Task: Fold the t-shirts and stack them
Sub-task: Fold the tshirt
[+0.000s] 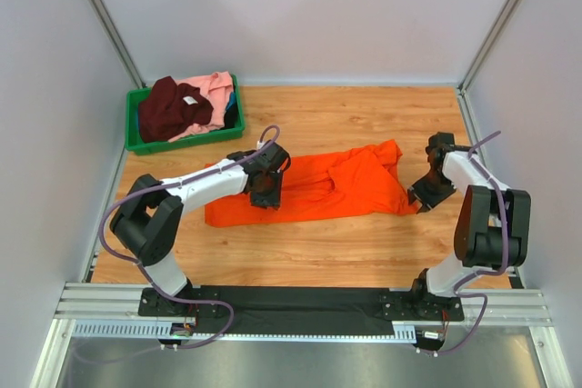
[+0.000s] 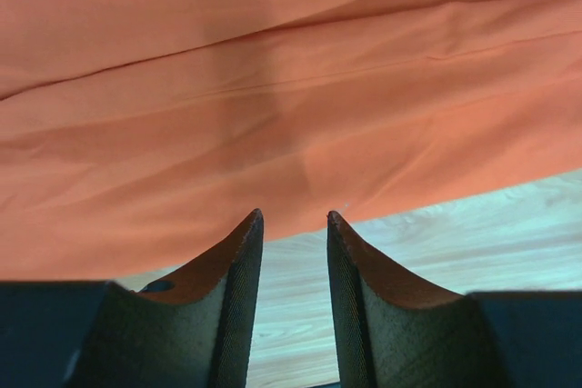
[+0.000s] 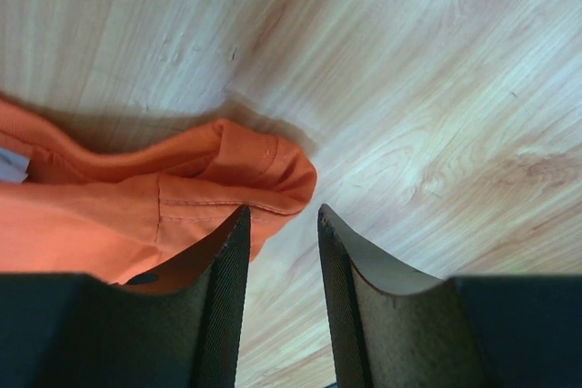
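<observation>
Centre frame: orange t-shirt [image 1: 318, 186] lies rumpled on wooden table [image 1: 318, 252] | left gripper [image 2: 294, 217] over its lower edge, jaws parted, grasping nothing | right gripper [image 3: 280, 211] at its right corner, likewise released | upper left: maroon t-shirt [image 1: 173, 108] and pink t-shirt [image 1: 216, 88] heaped in green bin [image 1: 136, 141]

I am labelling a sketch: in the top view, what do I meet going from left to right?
Bin → left gripper → right gripper. The orange shirt reaches from one gripper to the other, so it is left out.
</observation>
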Available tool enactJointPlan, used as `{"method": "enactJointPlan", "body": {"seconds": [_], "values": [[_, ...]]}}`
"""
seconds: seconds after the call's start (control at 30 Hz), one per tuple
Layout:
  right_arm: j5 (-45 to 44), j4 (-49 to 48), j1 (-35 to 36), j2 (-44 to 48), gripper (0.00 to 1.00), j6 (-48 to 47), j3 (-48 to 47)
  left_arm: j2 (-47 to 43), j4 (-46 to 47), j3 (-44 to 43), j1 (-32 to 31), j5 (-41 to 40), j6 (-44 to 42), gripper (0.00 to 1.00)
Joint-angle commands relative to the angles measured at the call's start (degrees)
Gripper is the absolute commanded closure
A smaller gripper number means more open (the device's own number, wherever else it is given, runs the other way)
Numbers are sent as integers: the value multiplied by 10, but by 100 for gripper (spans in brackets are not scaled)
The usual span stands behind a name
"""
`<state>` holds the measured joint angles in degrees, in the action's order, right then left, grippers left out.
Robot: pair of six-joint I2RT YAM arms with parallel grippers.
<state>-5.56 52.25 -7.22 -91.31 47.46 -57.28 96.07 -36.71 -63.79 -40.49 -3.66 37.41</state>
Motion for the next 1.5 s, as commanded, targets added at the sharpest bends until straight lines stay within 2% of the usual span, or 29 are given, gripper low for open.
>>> {"method": "enactJointPlan", "body": {"seconds": [0.0,0.1,0.13,0.17,0.2,0.23,0.53,0.77,0.9,1.13,1.27,1.47], "values": [[-33,-47,0,-22,63,26,7,32,-20,-2,5,-24,14,59],[-79,-60,-2,-42,72,25,2,50,-44,-1,7,-52,22,59],[-88,-62,-2,-47,84,23,3,53,-49,1,9,-59,25,59],[-96,-72,-3,-50,88,18,4,54,-55,4,15,-69,32,59],[-111,-74,-3,-51,97,11,3,54,-57,14,19,-71,35,59],[-118,-77,-3,-52,99,8,4,52,-55,20,23,-68,38,59],[-125,-134,-3,-61,100,-68,-2,61,-51,40,33,-56,51,60],[-90,-150,-2,-68,100,-106,-13,15,-12,51,31,51,60,58],[-88,-156,-2,-63,100,-134,-17,-6,-50,17,31,63,54,57],[-77,-150,-11,-131,100,-185,-114,-46,-85,-12,32,82,43,56],[-75,-156,-18,-176,100,-199,-169,-56,-118,-40,32,43,22,55],[-20,-183,-31,-266,99,-245,-287,-70,-143,-67,36,-9,-12,55]]}}
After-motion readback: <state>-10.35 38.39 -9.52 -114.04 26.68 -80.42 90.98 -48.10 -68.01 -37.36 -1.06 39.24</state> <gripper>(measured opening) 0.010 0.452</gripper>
